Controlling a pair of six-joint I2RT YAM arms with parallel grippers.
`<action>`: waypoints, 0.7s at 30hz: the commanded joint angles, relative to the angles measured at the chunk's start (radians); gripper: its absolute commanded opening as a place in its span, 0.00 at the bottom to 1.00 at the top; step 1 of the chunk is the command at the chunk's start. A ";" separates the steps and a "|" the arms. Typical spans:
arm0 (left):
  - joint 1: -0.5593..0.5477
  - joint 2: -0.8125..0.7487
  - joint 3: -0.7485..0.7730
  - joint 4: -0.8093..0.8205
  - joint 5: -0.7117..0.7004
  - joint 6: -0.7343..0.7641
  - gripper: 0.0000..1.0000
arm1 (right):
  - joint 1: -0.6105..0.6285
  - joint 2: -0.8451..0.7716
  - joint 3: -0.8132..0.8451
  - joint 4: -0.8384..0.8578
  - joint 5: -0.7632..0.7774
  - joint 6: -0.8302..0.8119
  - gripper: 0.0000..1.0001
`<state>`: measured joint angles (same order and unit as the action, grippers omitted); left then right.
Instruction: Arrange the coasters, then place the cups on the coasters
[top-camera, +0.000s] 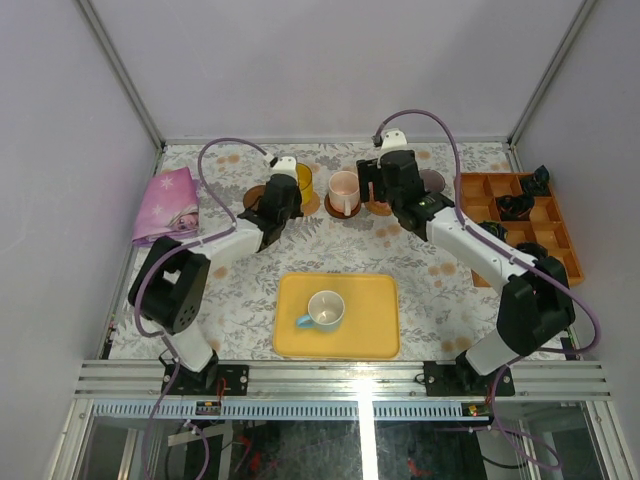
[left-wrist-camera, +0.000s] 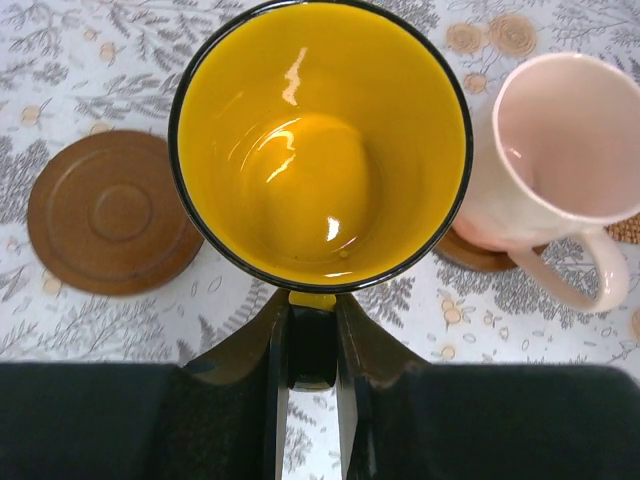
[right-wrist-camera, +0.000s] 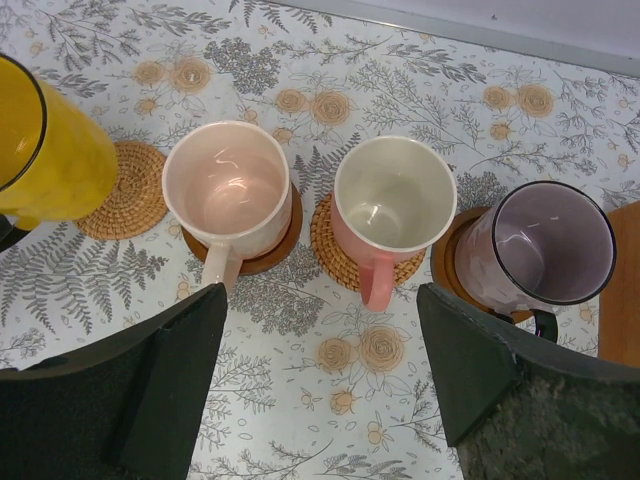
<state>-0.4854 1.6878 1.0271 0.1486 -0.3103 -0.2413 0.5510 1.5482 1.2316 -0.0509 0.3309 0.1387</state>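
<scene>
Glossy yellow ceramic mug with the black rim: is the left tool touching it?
Touching. The left wrist view shows the left tool closed on the handle of the glossy yellow ceramic mug, with no gap between them.

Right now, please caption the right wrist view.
Open right hand facing three mugs on coasters; yellow mug beside a bare woven coaster.

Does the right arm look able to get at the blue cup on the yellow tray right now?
Probably yes. The right gripper is open and empty, and the blue cup stands alone on the tray, with nothing over or beside it. Its handle points toward the left side, though.
</scene>
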 joint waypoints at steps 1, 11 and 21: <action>0.027 0.048 0.084 0.236 0.027 0.070 0.00 | -0.018 0.021 0.010 0.094 0.007 -0.020 0.84; 0.074 0.109 0.107 0.216 0.100 0.068 0.00 | -0.032 0.064 0.037 0.106 -0.007 -0.009 0.84; 0.075 0.135 0.127 0.182 0.150 0.057 0.00 | -0.033 0.076 0.037 0.097 -0.009 0.008 0.83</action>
<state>-0.4122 1.8278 1.1027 0.2298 -0.1787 -0.1959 0.5243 1.6230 1.2316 0.0063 0.3271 0.1322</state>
